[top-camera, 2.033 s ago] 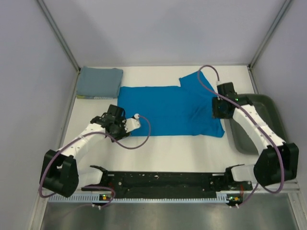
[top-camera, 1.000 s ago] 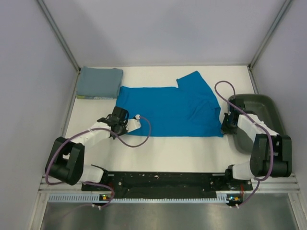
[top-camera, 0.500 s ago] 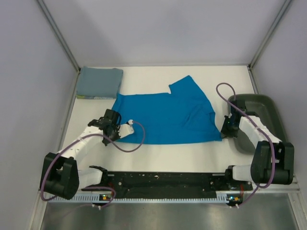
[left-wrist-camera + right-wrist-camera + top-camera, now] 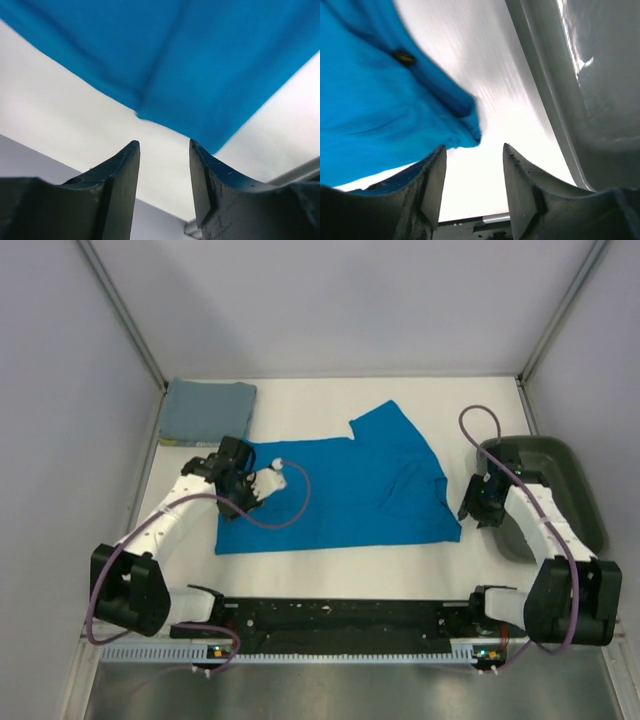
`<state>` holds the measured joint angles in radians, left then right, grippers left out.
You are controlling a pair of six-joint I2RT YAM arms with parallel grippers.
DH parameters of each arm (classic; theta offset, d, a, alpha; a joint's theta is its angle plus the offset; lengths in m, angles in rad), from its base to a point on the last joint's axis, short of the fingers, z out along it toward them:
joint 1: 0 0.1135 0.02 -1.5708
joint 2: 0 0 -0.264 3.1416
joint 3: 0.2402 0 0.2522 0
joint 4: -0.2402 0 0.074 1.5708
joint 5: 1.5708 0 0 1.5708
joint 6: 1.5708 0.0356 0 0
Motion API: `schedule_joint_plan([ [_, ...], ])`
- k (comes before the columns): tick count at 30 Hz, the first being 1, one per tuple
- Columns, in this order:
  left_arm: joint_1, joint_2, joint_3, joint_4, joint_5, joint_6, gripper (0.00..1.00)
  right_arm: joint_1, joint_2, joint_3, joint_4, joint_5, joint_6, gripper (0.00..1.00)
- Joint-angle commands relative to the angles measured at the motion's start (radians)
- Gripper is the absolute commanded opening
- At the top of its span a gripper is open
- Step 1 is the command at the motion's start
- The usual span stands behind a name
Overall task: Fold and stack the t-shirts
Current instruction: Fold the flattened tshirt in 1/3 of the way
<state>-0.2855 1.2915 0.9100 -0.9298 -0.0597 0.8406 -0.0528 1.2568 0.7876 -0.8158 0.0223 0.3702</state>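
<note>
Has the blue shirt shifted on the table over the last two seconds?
Yes. The blue shirt slid toward the near side and leftward, away from the green tray.

The bright cobalt blue t-shirt (image 4: 350, 490) is spread flat across the middle of the white table (image 4: 400, 560) in a rough rectangle, with one sleeve jutting toward the far edge. The dusty grey-blue t-shirt (image 4: 207, 410) is laid in a neat square fold at the far left corner, near the blue one.
</note>
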Motion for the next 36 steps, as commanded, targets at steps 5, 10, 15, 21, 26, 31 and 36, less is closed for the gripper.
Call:
schedule_joint_plan([
  [5, -0.301, 0.222, 0.433, 0.078, 0.33, -0.268, 0.22, 0.109, -0.08, 0.199, 0.021, -0.169, -0.039, 0.49],
  [10, -0.448, 0.503, 0.694, 0.21, 0.414, -0.451, 0.14, 0.116, -0.027, 0.153, 0.252, -0.312, 0.002, 0.21],
  [15, -0.508, 0.728, 0.852, 0.345, 0.457, -0.583, 0.15, 0.116, 0.081, 0.07, 0.432, -0.337, 0.073, 0.0],
  [21, -0.52, 0.899, 0.98, 0.372, 0.489, -0.637, 0.23, 0.116, 0.176, 0.0, 0.51, -0.344, 0.09, 0.0],
  [26, -0.534, 0.988, 1.02, 0.356, 0.469, -0.629, 0.24, 0.1, 0.199, -0.057, 0.555, -0.332, 0.111, 0.0],
  [31, -0.537, 1.034, 1.04, 0.364, 0.44, -0.623, 0.26, 0.064, 0.217, -0.097, 0.561, -0.331, 0.134, 0.0],
  [36, -0.541, 1.06, 1.073, 0.368, 0.397, -0.612, 0.26, 0.059, 0.202, -0.137, 0.558, -0.328, 0.136, 0.0],
])
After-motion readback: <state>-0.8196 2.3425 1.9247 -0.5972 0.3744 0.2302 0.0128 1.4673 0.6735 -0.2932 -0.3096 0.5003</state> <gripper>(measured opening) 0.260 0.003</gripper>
